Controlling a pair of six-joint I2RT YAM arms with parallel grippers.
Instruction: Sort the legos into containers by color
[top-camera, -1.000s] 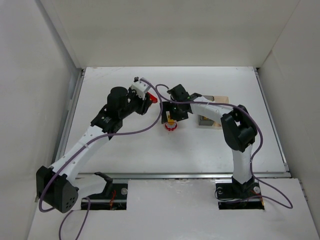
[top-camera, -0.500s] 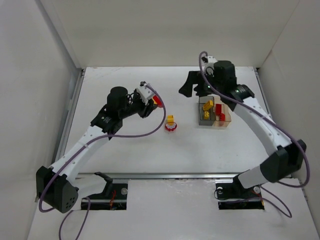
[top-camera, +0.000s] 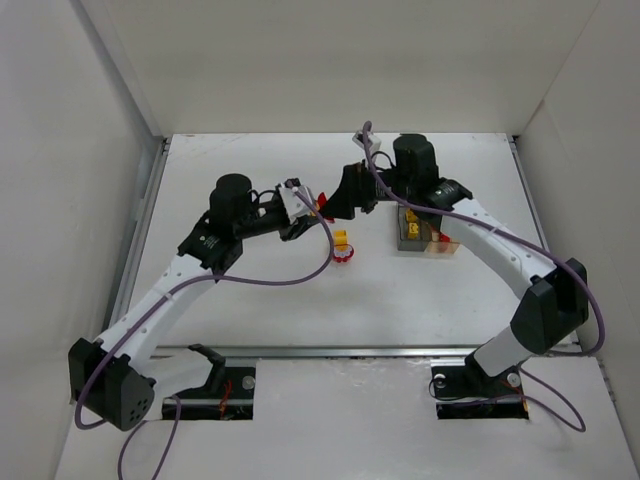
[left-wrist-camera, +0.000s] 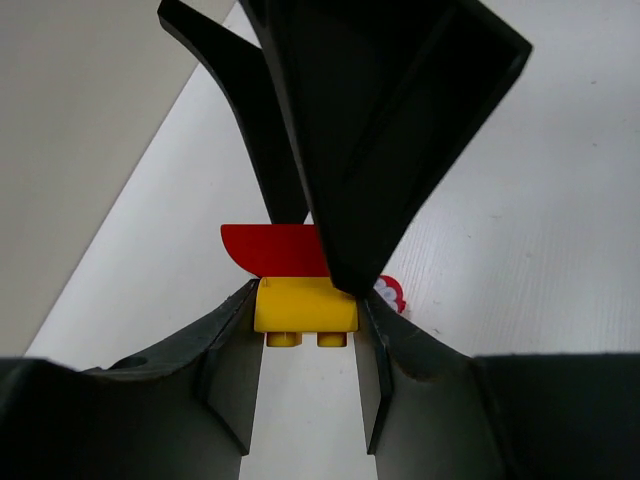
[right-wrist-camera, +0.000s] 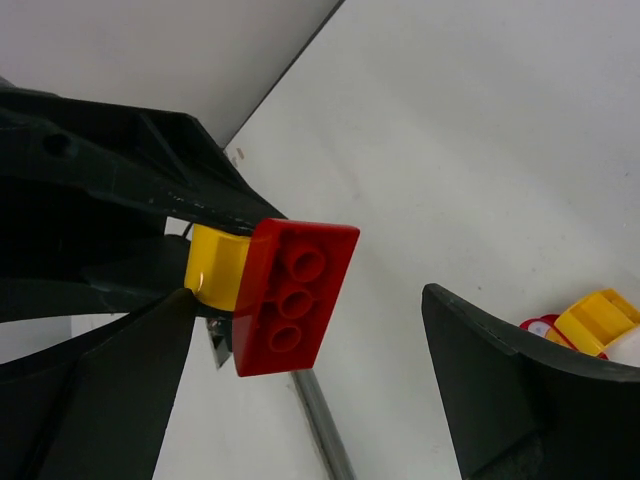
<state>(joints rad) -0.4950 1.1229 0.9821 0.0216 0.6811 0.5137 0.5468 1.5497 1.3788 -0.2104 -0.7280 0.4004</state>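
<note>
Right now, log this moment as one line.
left tool: shut on yellow brick, red brick attached | right tool: open, close to red brick | containers: holding bricks | loose legos: on table

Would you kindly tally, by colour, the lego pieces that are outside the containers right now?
Yellow: 2 (held brick in the left gripper; loose brick on the table).
Red: 2 (red brick joined to the held brick; round piece beside the loose brick).
Total: 4
</note>
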